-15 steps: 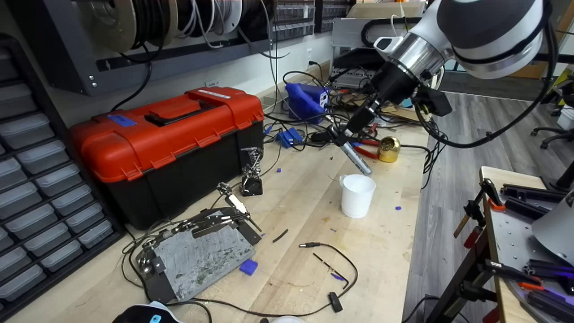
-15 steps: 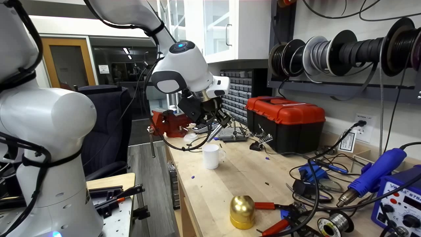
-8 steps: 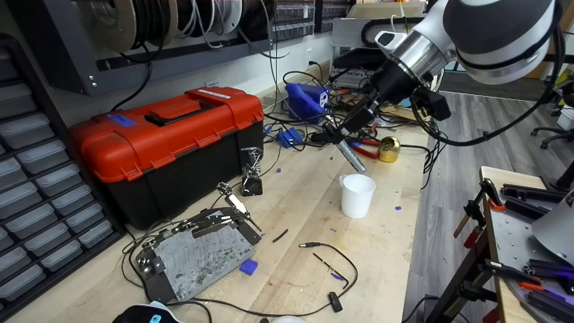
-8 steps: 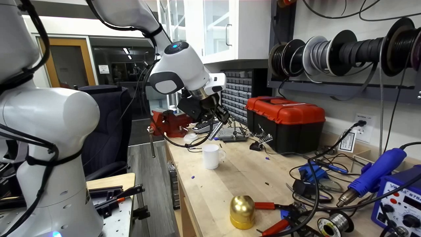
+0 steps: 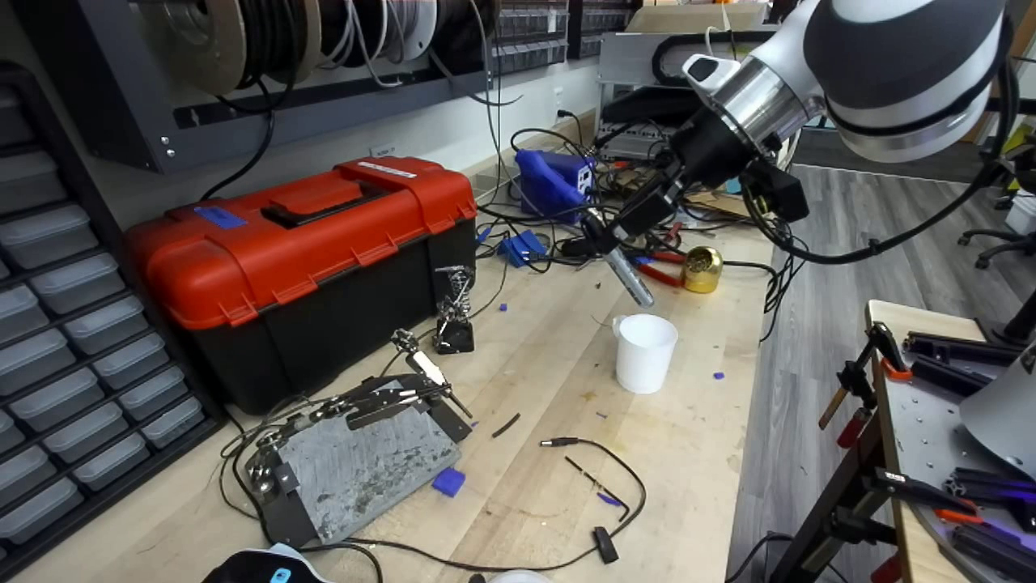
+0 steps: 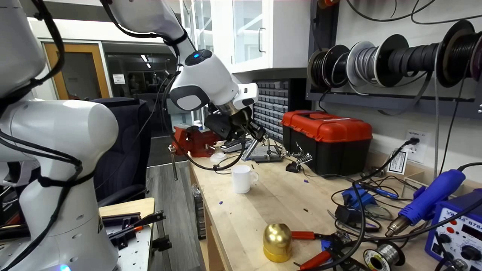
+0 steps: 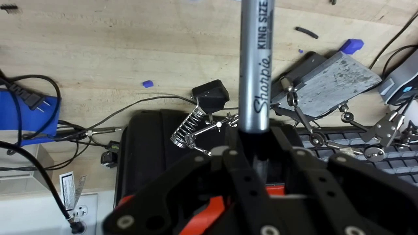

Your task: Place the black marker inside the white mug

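Note:
The white mug (image 5: 646,356) stands upright on the wooden bench; it also shows in an exterior view (image 6: 241,180) with its handle to the right. My gripper (image 5: 600,238) is shut on the black marker (image 5: 627,277), a Sharpie with a silver-grey barrel and a black end between the fingers. The marker (image 6: 250,149) slants, its free end pointing down, a little above the mug's rim and apart from it in both exterior views. In the wrist view the marker (image 7: 256,65) runs up from between the fingertips. The mug cannot be made out in the wrist view.
A red and black toolbox (image 5: 324,267) stands against the wall. A wire soldering stand (image 5: 455,316) and a grey plate with clamps (image 5: 368,465) are near it. A gold tip cleaner (image 5: 702,270), red-handled pliers (image 6: 315,261) and tangled cables lie further along the bench.
The gripper and marker have shifted slightly. The marker's free end moved left and a little up in an exterior view, and slightly right in another. The mug has not moved.

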`<state>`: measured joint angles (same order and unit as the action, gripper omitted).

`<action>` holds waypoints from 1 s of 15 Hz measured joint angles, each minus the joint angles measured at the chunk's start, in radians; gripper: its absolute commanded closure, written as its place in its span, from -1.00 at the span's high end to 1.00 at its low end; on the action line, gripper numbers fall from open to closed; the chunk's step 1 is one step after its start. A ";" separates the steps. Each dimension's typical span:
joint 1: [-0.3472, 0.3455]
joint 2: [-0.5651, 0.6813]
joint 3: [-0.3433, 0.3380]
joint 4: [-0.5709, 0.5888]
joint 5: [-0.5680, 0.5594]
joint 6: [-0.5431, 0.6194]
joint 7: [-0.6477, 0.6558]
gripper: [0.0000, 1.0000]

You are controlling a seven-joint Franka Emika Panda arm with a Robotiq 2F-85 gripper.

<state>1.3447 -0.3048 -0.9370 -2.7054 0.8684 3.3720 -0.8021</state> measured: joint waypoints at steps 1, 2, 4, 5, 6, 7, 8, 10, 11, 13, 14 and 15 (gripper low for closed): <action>0.030 -0.015 -0.035 -0.008 -0.018 0.020 0.000 -0.87; 0.060 -0.032 -0.072 -0.019 -0.041 0.042 0.001 -0.87; 0.122 -0.072 -0.153 -0.045 -0.098 0.086 0.006 -0.87; 0.134 -0.090 -0.182 -0.053 -0.139 0.087 0.017 -0.87; 0.133 -0.105 -0.203 -0.053 -0.178 0.085 0.028 -0.87; 0.134 -0.119 -0.223 -0.053 -0.213 0.084 0.039 -0.87; 0.134 -0.135 -0.243 -0.053 -0.244 0.083 0.046 -0.87; 0.135 -0.167 -0.281 -0.053 -0.302 0.083 0.062 -0.87; 0.137 -0.184 -0.300 -0.053 -0.328 0.082 0.067 -0.87; 0.145 -0.217 -0.337 -0.054 -0.372 0.081 0.078 -0.87; 0.150 -0.233 -0.352 -0.054 -0.390 0.081 0.080 -0.87; 0.157 -0.247 -0.367 -0.055 -0.404 0.081 0.081 -0.87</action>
<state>1.5018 -0.5514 -1.3038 -2.7603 0.4642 3.4528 -0.7210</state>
